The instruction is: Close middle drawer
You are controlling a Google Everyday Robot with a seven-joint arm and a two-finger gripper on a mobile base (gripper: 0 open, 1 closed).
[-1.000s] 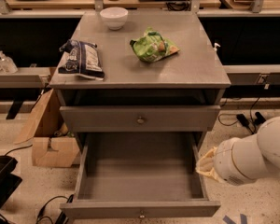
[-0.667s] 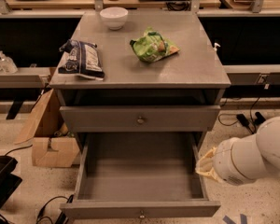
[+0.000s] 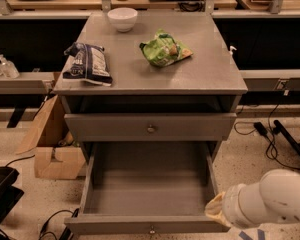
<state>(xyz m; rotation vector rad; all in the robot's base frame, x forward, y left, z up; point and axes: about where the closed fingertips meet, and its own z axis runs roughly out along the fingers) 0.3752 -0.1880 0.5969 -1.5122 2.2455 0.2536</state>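
Middle drawer (image 3: 147, 194), grey-painted wooden box with a small round brass knob (image 3: 151, 230) on its front panel: pulled well out at bottom centre of frame; nothing seen inside; front panel along the very bottom edge.
Above it, shorter grey drawer front (image 3: 110, 128) with its own knob; looks shut.
On the grey wooden desk (image 3: 205, 74), upper half of frame: white round bowl (image 3: 122, 18) at the back; green crinkled snack bag (image 3: 164, 49) right of centre; dark blue-and-white chip bag (image 3: 87, 64) at the left edge.
Brown cardboard box (image 3: 55, 159) on the floor at left.
Gripper (image 3: 216, 211) at the tip of the white arm (image 3: 275, 204), lower right of frame, just beside the drawer's right front corner; only a pale beige end visible; jaws' opening cannot be told; nothing seen held; contact with the drawer not clear.
Handling, as judgement: rigid and fairly heavy; should slide on its runners, not flex; not fragile.
No grasp needed to close; flat push on the front panel, close to the knob at centre.
Pushing at the right corner alone likely to skew and bind it; knob small and smooth, poor hold.
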